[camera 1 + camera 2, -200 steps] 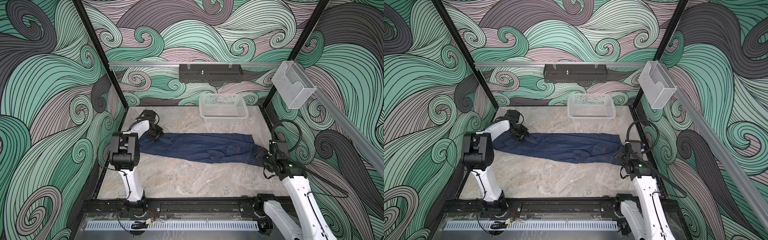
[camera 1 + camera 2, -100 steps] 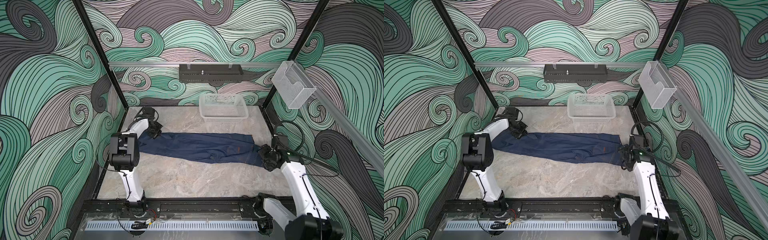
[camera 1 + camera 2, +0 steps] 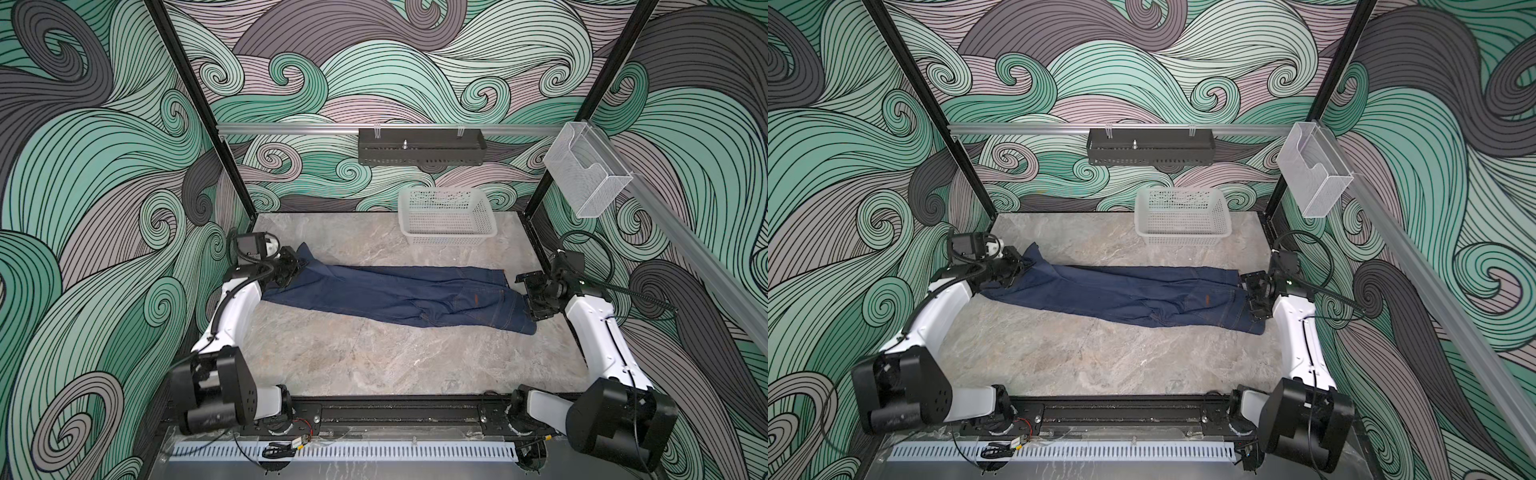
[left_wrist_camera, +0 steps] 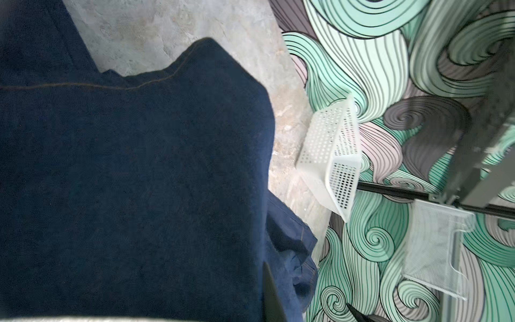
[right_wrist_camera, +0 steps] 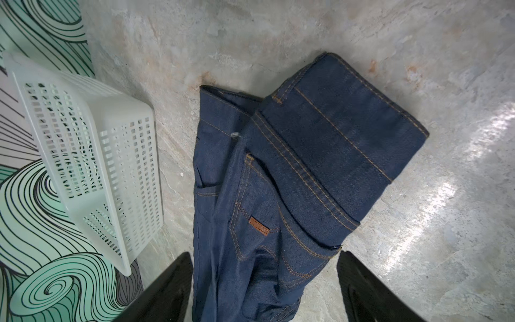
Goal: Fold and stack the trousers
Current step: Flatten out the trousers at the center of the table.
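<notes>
The trousers [image 3: 395,295] [image 3: 1121,291] are dark blue denim and lie stretched left to right across the marble table. Their leg ends are at the left and the waist at the right. My left gripper [image 3: 297,266] [image 3: 1021,266] is shut on the leg ends, which rise a little off the table. In the left wrist view the denim [image 4: 139,181] fills most of the frame, beside one dark finger [image 4: 271,295]. My right gripper [image 3: 528,297] [image 3: 1252,297] [image 5: 264,278] stands open astride the waist end [image 5: 292,181], near the brown patch [image 5: 259,225]. It grips nothing.
A white perforated basket [image 3: 446,216] [image 3: 1183,216] [image 4: 331,156] [image 5: 83,139] stands at the back of the table. A black tray [image 3: 419,151] hangs on the back rail and a clear wire holder [image 3: 586,178] on the right rail. Patterned walls stand close behind both grippers.
My left gripper has shut on the leg ends and drawn them slightly left and up. My right gripper has opened wider and shifted towards the back along the waist.
</notes>
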Tool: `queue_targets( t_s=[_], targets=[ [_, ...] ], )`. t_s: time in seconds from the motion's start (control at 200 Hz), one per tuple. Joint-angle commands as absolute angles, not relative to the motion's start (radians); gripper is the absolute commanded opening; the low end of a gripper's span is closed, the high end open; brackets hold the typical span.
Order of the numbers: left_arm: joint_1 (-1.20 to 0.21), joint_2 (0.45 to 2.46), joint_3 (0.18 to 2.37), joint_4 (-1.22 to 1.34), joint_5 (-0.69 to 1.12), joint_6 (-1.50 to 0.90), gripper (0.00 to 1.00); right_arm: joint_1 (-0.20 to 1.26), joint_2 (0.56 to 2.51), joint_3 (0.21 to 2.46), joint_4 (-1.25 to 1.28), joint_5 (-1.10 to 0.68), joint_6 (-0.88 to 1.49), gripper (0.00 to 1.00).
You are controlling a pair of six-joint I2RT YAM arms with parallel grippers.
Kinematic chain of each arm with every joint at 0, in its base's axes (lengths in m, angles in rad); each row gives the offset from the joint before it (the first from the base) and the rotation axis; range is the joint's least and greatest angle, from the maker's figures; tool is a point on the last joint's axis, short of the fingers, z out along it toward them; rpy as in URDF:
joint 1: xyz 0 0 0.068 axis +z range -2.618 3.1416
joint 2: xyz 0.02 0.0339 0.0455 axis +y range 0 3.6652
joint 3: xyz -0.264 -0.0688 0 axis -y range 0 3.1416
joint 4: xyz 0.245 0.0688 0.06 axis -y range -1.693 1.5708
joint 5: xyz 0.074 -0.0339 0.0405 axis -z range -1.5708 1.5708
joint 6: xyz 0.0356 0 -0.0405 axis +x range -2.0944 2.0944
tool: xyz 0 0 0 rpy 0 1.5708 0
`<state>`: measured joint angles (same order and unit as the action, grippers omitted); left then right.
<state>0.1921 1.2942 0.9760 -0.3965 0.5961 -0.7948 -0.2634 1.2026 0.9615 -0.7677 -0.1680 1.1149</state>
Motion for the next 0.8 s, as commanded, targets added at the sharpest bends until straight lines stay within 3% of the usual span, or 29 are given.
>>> queue_targets(
  t_s=[0.0,0.275,0.79],
  targets=[
    [0.245,1.193,0.914,-0.295,0.708,-0.729,0.00,-0.271,1.247,0.999,-0.851,-0.157,1.182,0.82],
    [0.313,0.996,0.822,-0.239,0.809,-0.696,0.00,-0.264,1.351,1.091,-0.919,-0.181,1.255,0.84],
    [0.316,0.973,0.892,-0.318,0.767,-0.634,0.00,-0.225,1.706,1.295,-1.017,-0.177,1.289,0.92]
  ],
)
